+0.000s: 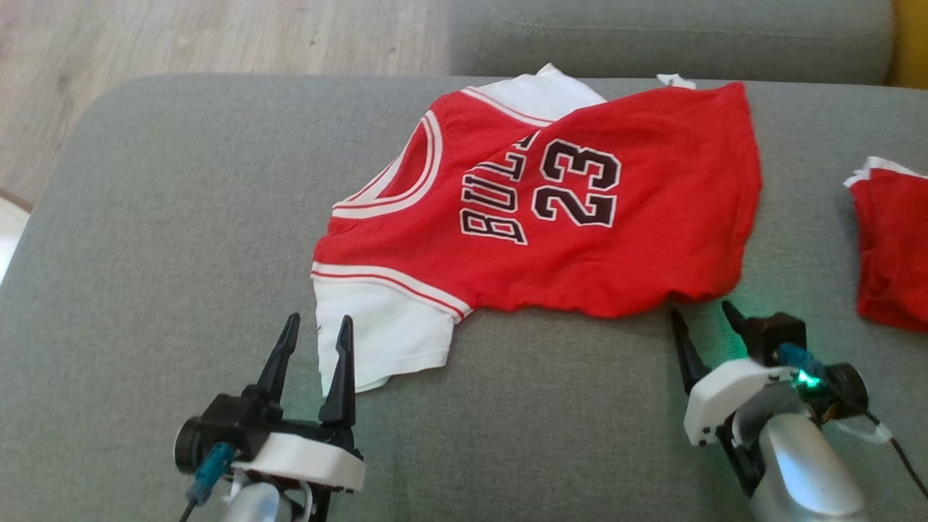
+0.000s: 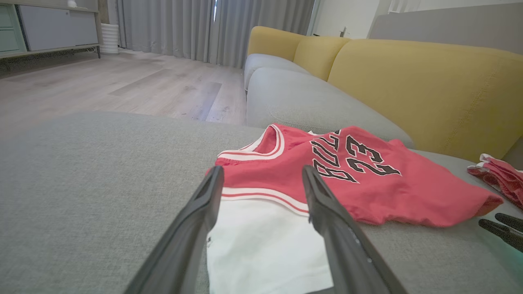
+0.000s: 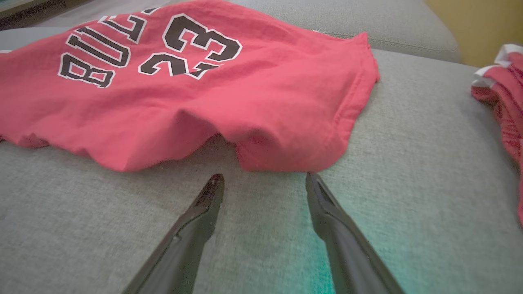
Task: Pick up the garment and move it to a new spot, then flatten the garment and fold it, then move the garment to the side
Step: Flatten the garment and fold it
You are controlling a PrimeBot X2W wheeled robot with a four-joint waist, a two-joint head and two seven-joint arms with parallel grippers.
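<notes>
The garment [image 1: 594, 239] is a red jersey with white sleeves and black "BULLS 23" lettering, lying spread on the grey sofa cushion [image 1: 159, 239]. My left gripper [image 1: 317, 326] stands open at the garment's near white sleeve [image 2: 261, 241], its fingers straddling the sleeve's edge without closing on it. My right gripper [image 1: 703, 313] is open just short of the rumpled red hem corner [image 3: 286, 151], with nothing between its fingers. In the left wrist view the garment [image 2: 367, 179] lies ahead and the right gripper's fingertips [image 2: 500, 226] show at the right edge.
A second red and white cloth [image 1: 895, 246] lies at the cushion's right edge. Yellow sofa backrests [image 2: 425, 85] rise behind the cushion. Wooden floor [image 1: 145, 43] lies beyond the cushion's far left.
</notes>
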